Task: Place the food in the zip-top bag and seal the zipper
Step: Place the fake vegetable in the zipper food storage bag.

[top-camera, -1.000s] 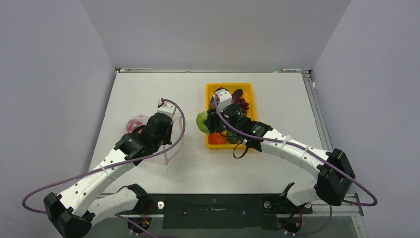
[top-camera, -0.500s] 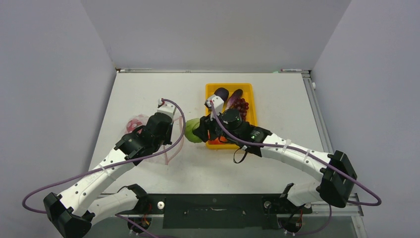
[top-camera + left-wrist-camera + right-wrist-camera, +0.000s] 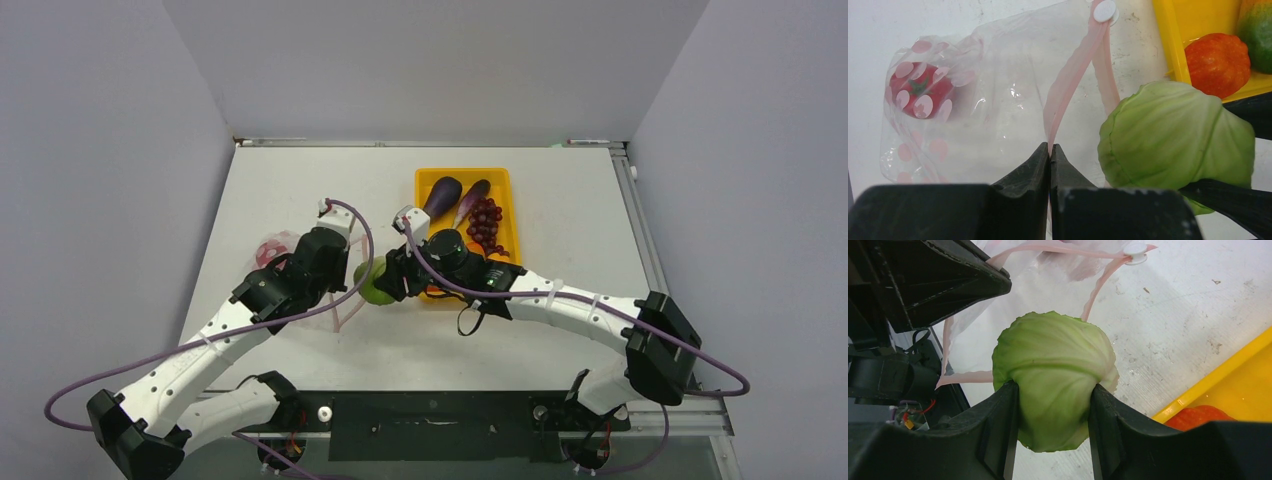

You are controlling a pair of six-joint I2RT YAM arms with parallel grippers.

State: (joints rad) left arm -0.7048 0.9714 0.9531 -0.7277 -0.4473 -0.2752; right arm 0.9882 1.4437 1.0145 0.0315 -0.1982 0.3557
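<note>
Cabbage moved off tray, right jaws clamping it, left jaws pinching zipper, white table, grey walls

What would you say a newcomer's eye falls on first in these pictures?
The green cabbage clamped in the right gripper, just beside the mouth of the dotted zip-top bag, stands out first. Next comes the left gripper pinching the pink zipper, and a red tomato already inside the bag.
</note>
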